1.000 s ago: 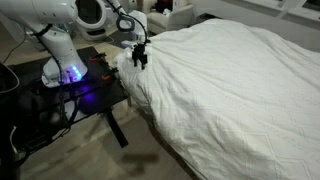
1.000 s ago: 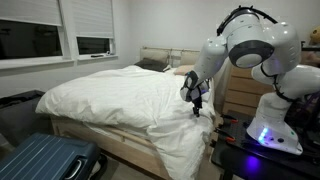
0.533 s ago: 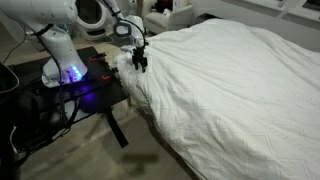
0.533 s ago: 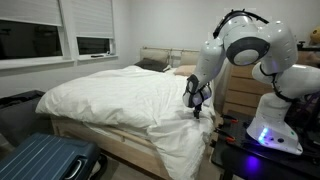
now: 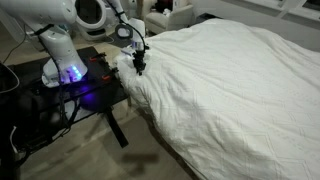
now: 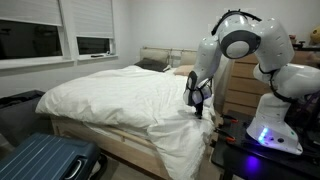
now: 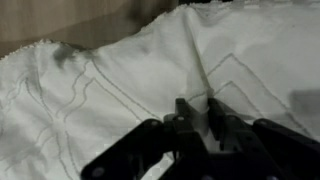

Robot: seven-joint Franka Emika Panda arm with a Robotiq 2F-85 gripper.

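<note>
At the near corner of the bed, the white robot arm (image 6: 240,42) was bent sharply over at its elbow, with the wrist turned straight down, as seen in both exterior views. The black two-fingered gripper (image 5: 140,63) was pressed into the white quilted bedspread (image 5: 235,85), just beside the edge of the black table (image 5: 100,85) on which the arm was mounted. In the wrist view, the fingers (image 7: 184,108) were drawn close together, and a raised fold of the bedspread was pinched between them. The bedspread was spread over the whole bed and draped down over the light wooden bed frame (image 6: 120,148).
</note>
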